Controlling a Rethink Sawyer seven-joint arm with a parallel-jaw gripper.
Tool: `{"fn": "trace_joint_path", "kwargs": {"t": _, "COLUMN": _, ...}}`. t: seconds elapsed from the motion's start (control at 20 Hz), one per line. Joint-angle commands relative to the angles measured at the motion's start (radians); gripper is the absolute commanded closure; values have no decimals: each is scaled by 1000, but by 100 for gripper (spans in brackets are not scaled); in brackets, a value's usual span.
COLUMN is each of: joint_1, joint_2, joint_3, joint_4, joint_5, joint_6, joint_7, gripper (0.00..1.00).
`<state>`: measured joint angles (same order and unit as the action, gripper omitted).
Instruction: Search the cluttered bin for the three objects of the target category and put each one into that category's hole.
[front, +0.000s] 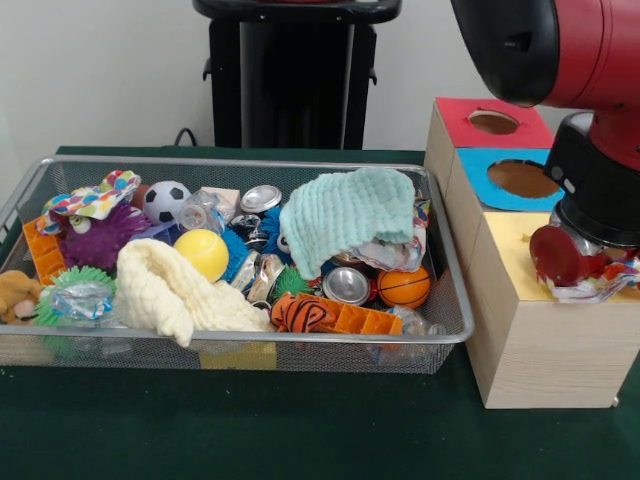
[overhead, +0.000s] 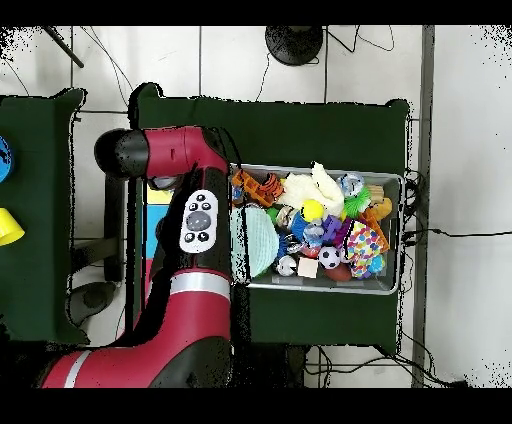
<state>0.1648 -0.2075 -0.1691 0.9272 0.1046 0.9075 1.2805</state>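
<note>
Gripper (front: 585, 262) hung over yellow section (front: 520, 250) of wooden box (front: 530, 340), right of bin (front: 440, 330), closed on crumpled wrapper (front: 592, 280). Risk, as judged: wrapper snagging on fingers or landing off yellow section's hole, which arm hid.

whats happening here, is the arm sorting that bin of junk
The red robot arm is over the wooden box beside the wire bin, not in the bin. At its gripper hangs something shiny and crumpled, a wrapper by the look of it, right above the box's yellow section. The red and blue sections each show a hole. The bin is full of clutter: balls, cans, cloths and toys.
</note>
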Motion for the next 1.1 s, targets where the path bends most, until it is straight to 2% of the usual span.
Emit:
{"fn": "trace_joint_path", "kwargs": {"t": 0.05, "joint_1": -55, "joint_2": 131, "joint_3": 32, "joint_4": 87, "joint_5": -35, "joint_6": -175, "joint_7": 242, "gripper": 100}}
{"fn": "trace_joint_path", "kwargs": {"t": 0.4, "joint_1": -55, "joint_2": 98, "joint_3": 36, "joint_4": 122, "joint_5": -39, "joint_6": -155, "joint_7": 217, "gripper": 100}}
{"fn": "trace_joint_path", "kwargs": {"t": 0.75, "joint_1": -69, "joint_2": -48, "joint_3": 64, "joint_4": 271, "joint_5": -34, "joint_6": -117, "joint_7": 126, "gripper": 100}}
{"fn": "trace_joint_path", "kwargs": {"t": 1.1, "joint_1": -87, "joint_2": -95, "joint_3": 76, "joint_4": 283, "joint_5": -37, "joint_6": -101, "joint_7": 77, "gripper": 100}}
